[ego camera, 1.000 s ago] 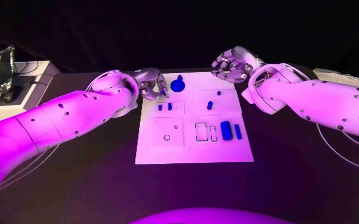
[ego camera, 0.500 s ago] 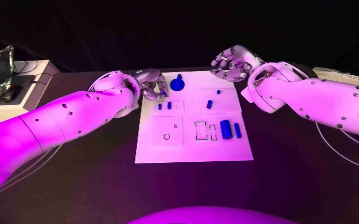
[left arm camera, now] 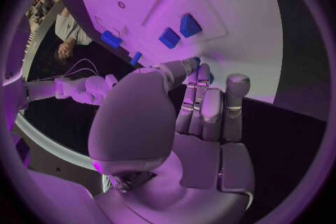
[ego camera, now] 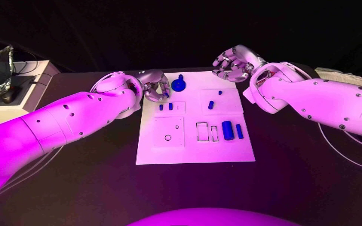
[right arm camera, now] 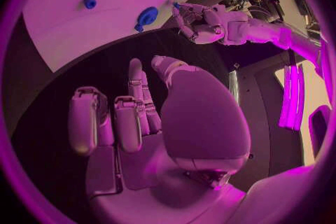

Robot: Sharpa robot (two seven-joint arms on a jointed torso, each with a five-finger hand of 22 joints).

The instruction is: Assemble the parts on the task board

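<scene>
The white task board (ego camera: 194,119) is seen lying flat in the middle of the black surface (ego camera: 90,184), between the two white arms. The left arm is stretched in over the surface, and the left hand (ego camera: 155,86) is placed at the far left corner of the board, with its fingers (left arm camera: 202,102) bent downward and close together at the board's edge. A small blue piece (left arm camera: 199,69) is seen at the fingertips in the left wrist view, but whether it is pinched or only touched cannot be told. The right hand (ego camera: 234,65) is held above the far right corner of the board, with the palm turned down and inward; its fingers (right arm camera: 115,123) are half curled and apart from each other, and nothing is held in them. On the board, a round blue part with a short stem (ego camera: 179,85) is found at the far edge, just beside the left hand. Two small blue blocks (ego camera: 166,107) are standing side by side nearer the left edge, a small blue peg (ego camera: 211,105) is placed in the middle, and two blue cylinders (ego camera: 233,131) are lying side by side toward the right edge, next to rectangular outlines (ego camera: 206,132).
</scene>
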